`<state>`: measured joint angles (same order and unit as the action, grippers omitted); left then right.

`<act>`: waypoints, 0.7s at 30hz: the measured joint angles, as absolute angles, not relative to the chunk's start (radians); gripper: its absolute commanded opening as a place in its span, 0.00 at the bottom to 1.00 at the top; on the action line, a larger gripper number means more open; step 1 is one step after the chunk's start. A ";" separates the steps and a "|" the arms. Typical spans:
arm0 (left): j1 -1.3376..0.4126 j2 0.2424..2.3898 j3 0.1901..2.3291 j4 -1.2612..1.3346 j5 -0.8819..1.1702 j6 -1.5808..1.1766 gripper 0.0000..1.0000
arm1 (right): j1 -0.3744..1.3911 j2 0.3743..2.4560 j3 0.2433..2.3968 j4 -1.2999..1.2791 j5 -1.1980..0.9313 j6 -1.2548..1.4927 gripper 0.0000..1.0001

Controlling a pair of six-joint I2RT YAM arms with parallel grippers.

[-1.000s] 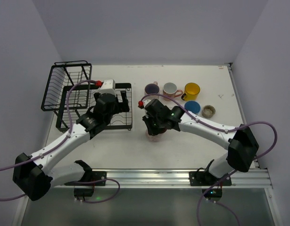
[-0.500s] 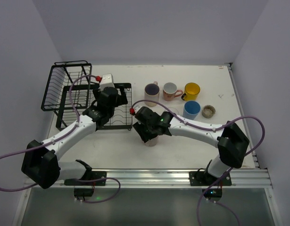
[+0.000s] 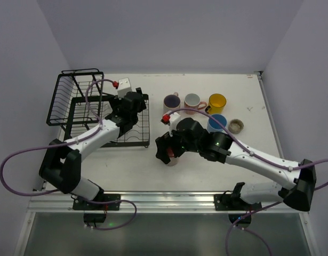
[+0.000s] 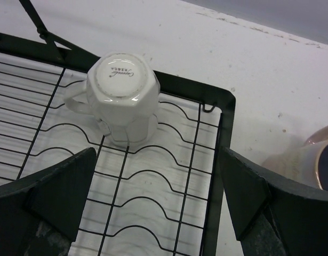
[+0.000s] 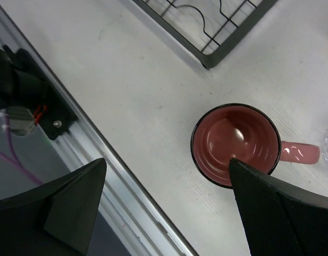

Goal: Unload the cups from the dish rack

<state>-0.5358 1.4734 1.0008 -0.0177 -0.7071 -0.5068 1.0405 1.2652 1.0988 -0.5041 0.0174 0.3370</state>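
A white cup (image 4: 121,96) stands upside down on the ridged tray of the black dish rack (image 4: 225,133), ahead of my open left gripper (image 4: 158,197), which holds nothing. From above, that left gripper (image 3: 134,105) hovers over the right end of the dish rack (image 3: 73,106). A dark red cup (image 5: 233,141) with a pink handle stands upright on the table, free of my open right gripper (image 5: 169,208); one finger (image 5: 281,213) overlaps its rim in view. Seen from above, the right gripper (image 3: 165,151) mostly covers this cup (image 3: 172,160).
Several cups stand on the table at the back right: a pink one with dark inside (image 3: 172,101), a pink one with white inside (image 3: 192,101), yellow (image 3: 216,101), blue (image 3: 217,121) and a low beige one (image 3: 236,126). The metal rail (image 5: 100,160) borders the table's near edge.
My right gripper has opened and let go of the dark red cup, which now stands on the table. The left gripper has moved farther back over the rack's right end.
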 measured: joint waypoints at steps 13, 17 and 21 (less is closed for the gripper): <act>-0.445 1.713 1.083 0.041 -0.776 -0.540 1.00 | 1.041 1.010 1.037 -0.447 -0.105 0.331 0.99; -0.426 1.753 1.085 0.075 -0.778 -0.539 1.00 | 1.041 1.008 1.031 -0.447 -0.109 0.322 0.99; -0.410 1.814 1.107 0.096 -0.780 -0.534 1.00 | 1.041 1.008 1.023 -0.448 -0.120 0.313 0.99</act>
